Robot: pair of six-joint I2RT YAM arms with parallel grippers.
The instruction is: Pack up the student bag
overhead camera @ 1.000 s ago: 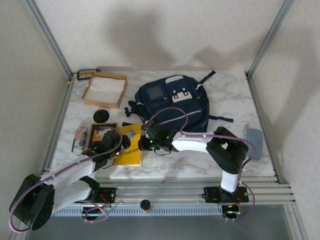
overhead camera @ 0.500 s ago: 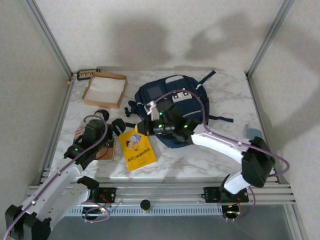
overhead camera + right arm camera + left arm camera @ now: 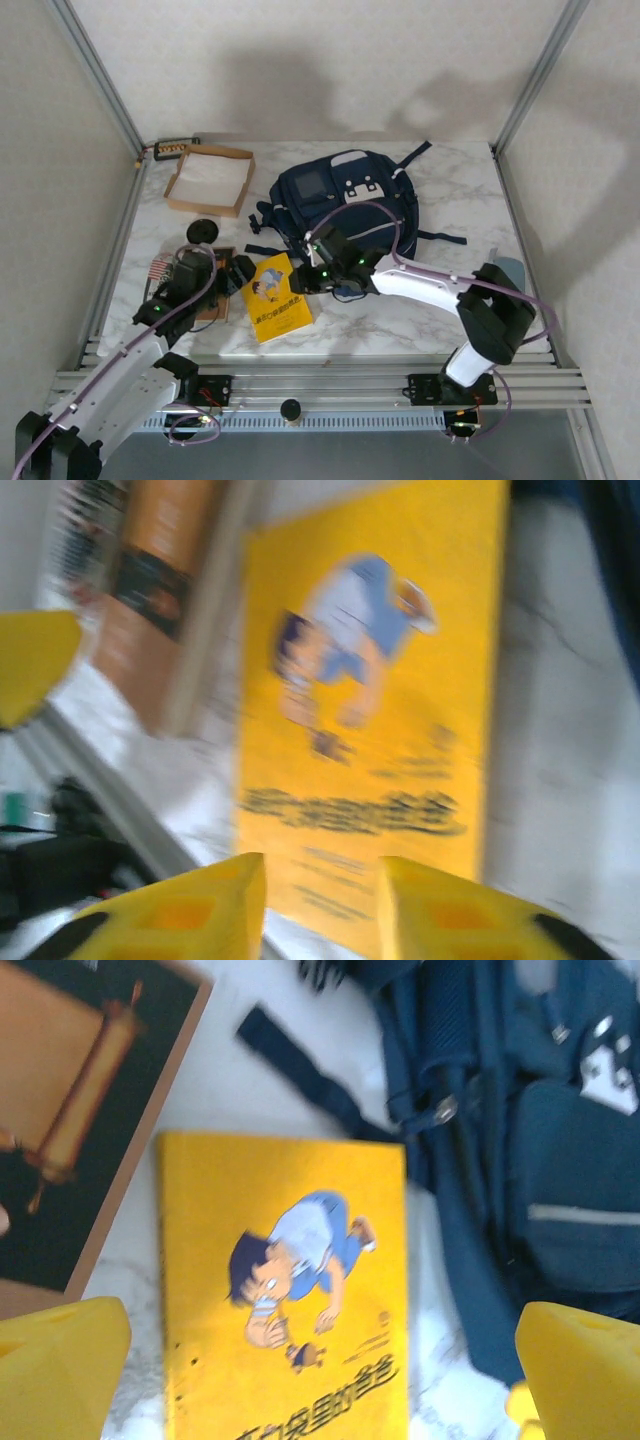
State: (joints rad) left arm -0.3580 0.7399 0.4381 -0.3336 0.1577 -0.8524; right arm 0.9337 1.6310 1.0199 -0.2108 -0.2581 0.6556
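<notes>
My left end effector [image 3: 320, 1365] spread wide, empty, above yellow book [image 3: 277, 297] near front edge of desk [image 3: 465, 190]. My right end effector [image 3: 322, 905] part open, empty. Student bag [image 3: 345, 205] lies mid-desk toward far edge.

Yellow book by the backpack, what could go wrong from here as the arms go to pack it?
1. Both the left claw and right claw hover over the yellow book, so they may collide.
2. The book lies flat near the table's front edge; a missed pinch could slide it off.
3. The student bag shows no gaping opening, so the book may jam against fabric.
</notes>
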